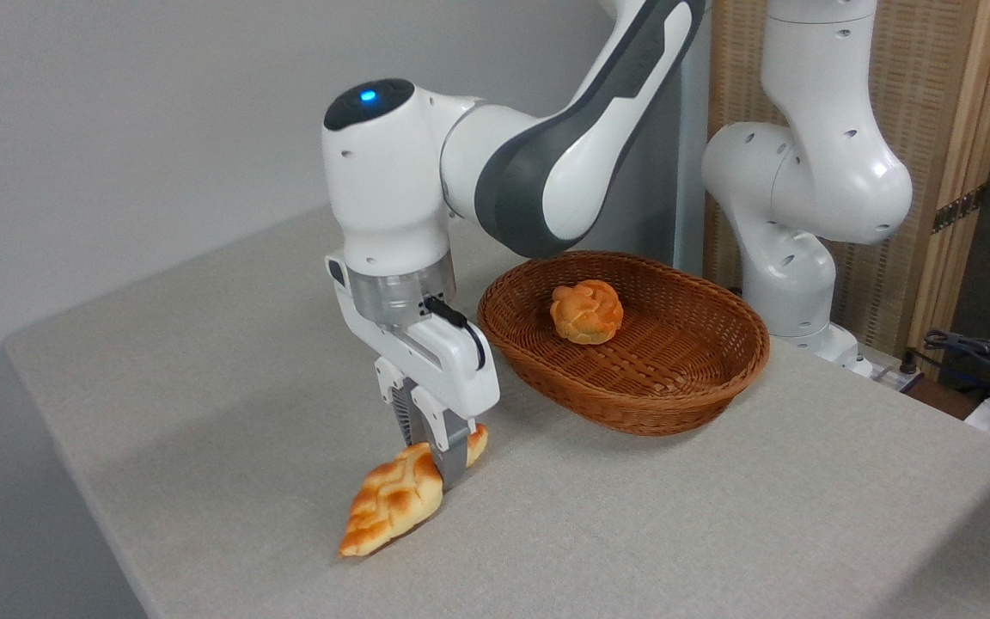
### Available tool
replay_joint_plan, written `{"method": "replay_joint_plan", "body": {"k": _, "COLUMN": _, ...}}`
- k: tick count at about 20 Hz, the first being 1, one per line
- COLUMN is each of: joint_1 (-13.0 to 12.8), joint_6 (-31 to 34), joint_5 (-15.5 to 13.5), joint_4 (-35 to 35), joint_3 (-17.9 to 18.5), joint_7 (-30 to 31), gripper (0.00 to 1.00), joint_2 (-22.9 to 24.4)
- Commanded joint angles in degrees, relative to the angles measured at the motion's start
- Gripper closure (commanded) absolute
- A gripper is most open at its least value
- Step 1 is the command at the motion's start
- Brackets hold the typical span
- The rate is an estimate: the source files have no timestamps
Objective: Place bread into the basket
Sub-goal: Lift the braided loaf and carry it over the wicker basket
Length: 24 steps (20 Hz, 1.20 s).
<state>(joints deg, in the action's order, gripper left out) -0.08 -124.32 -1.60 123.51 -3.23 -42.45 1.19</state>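
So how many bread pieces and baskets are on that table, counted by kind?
Braided loaves: 1, the braided loaf on the table under the pincer
Round buns: 1, the round bun in the basket
Baskets: 1, the wicker basket
Total: 3

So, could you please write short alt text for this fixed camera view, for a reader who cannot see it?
A white robot arm's gripper straddles a braided golden loaf lying on a grey table. To the right sits an oval wicker basket holding a small round orange bun.
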Motion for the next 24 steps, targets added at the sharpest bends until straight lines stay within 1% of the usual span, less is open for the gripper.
{"method": "replay_joint_plan", "body": {"k": 1, "joint_1": 0.25, "joint_6": 8.62, "joint_5": -0.85, "joint_4": -2.13, "joint_3": 2.17, "joint_7": -2.36, "gripper": 0.82, "joint_2": 5.47}}
{"method": "replay_joint_plan", "body": {"k": 3, "joint_1": 0.17, "joint_6": 15.92, "joint_5": -1.82, "joint_4": -2.04, "joint_3": 2.53, "joint_7": -5.87, "gripper": 0.82, "joint_2": 9.86}}
{"method": "replay_joint_plan", "body": {"k": 5, "joint_1": -0.01, "joint_6": 22.51, "joint_5": -1.74, "joint_4": -1.95, "joint_3": 4.02, "joint_7": -6.68, "gripper": 0.81, "joint_2": 14.17}}
{"method": "replay_joint_plan", "body": {"k": 7, "joint_1": 0.08, "joint_6": 29.8, "joint_5": -1.65, "joint_4": -1.34, "joint_3": 3.94, "joint_7": -7.46, "gripper": 0.8, "joint_2": 18.3}}
{"method": "replay_joint_plan", "body": {"k": 8, "joint_1": 0.08, "joint_6": 31.75, "joint_5": -1.65, "joint_4": -0.21, "joint_3": 4.02, "joint_7": -8.78, "gripper": 0.8, "joint_2": 19.8}}
{"method": "replay_joint_plan", "body": {"k": 10, "joint_1": -0.01, "joint_6": 31.86, "joint_5": -1.65, "joint_4": 3.65, "joint_3": 4.11, "joint_7": -9.66, "gripper": 0.8, "joint_2": 22.79}}
{"method": "replay_joint_plan", "body": {"k": 11, "joint_1": -0.1, "joint_6": 31.25, "joint_5": -1.13, "joint_4": 6.63, "joint_3": 4.28, "joint_7": -9.93, "gripper": 0.8, "joint_2": 23.84}}
{"method": "replay_joint_plan", "body": {"k": 13, "joint_1": -1.58, "joint_6": 28.88, "joint_5": -0.25, "joint_4": 12.61, "joint_3": 4.46, "joint_7": -10.19, "gripper": 0.8, "joint_2": 27.7}}
{"method": "replay_joint_plan", "body": {"k": 15, "joint_1": -2.99, "joint_6": 27.29, "joint_5": 0.28, "joint_4": 18.15, "joint_3": 6.74, "joint_7": -10.37, "gripper": 0.75, "joint_2": 33.06}}
{"method": "replay_joint_plan", "body": {"k": 16, "joint_1": -3.0, "joint_6": 27.11, "joint_5": 0.28, "joint_4": 20.09, "joint_3": 7.36, "joint_7": -10.89, "gripper": 0.75, "joint_2": 34.65}}
{"method": "replay_joint_plan", "body": {"k": 17, "joint_1": -3.09, "joint_6": 27.11, "joint_5": 0.28, "joint_4": 21.5, "joint_3": 7.45, "joint_7": -11.33, "gripper": 0.75, "joint_2": 35.27}}
{"method": "replay_joint_plan", "body": {"k": 20, "joint_1": -3.78, "joint_6": 27.2, "joint_5": 0.37, "joint_4": 22.83, "joint_3": 7.45, "joint_7": -11.77, "gripper": 0.74, "joint_2": 35.63}}
{"method": "replay_joint_plan", "body": {"k": 22, "joint_1": -4.14, "joint_6": 27.2, "joint_5": 0.37, "joint_4": 23.62, "joint_3": 7.45, "joint_7": -11.86, "gripper": 0.68, "joint_2": 35.37}}
{"method": "replay_joint_plan", "body": {"k": 23, "joint_1": -4.23, "joint_6": 27.2, "joint_5": 0.37, "joint_4": 23.97, "joint_3": 7.45, "joint_7": -11.86, "gripper": 0.51, "joint_2": 35.19}}
{"method": "replay_joint_plan", "body": {"k": 24, "joint_1": -4.23, "joint_6": 27.2, "joint_5": 0.37, "joint_4": 24.06, "joint_3": 7.54, "joint_7": -11.86, "gripper": 0.36, "joint_2": 35.02}}
